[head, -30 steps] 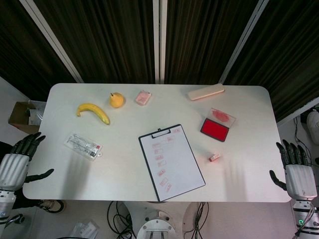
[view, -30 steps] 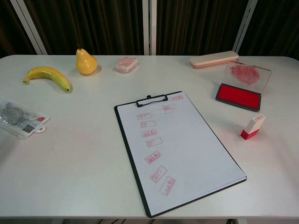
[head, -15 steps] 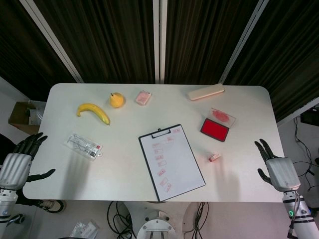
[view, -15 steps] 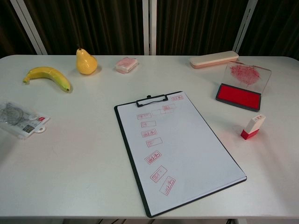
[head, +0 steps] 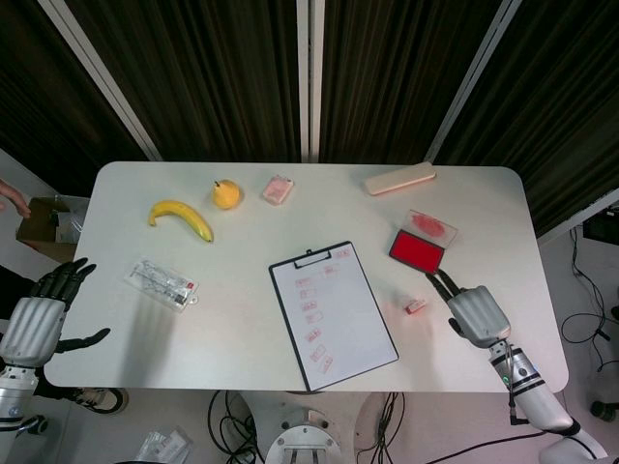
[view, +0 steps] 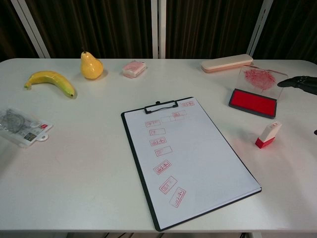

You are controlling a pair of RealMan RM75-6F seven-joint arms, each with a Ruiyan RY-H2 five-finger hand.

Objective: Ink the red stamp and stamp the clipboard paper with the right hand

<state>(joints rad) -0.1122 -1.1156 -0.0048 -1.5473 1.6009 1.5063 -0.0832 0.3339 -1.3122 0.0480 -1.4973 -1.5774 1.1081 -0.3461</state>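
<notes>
The red stamp [head: 415, 306] [view: 268, 135] stands upright on the table, right of the clipboard [head: 333, 313] [view: 187, 157], whose paper carries several red prints down its left side. The open red ink pad [head: 417, 251] [view: 252, 102] lies behind the stamp with its clear lid tilted back. My right hand [head: 471, 310] hovers over the table just right of the stamp, fingers apart, holding nothing; only its fingertips [view: 298, 82] show at the chest view's right edge. My left hand [head: 39, 314] hangs off the table's left edge, fingers spread, empty.
A banana [head: 181, 217], a pear [head: 226, 194], a pink wrapped item [head: 279, 188] and a beige case [head: 398, 179] line the far side. A clear packet [head: 162, 284] lies at the left. A cardboard box [head: 45, 221] sits beyond the left edge.
My right hand has swung in from beyond the table's right edge to a spot over the table beside the stamp. The left hand has barely moved.
</notes>
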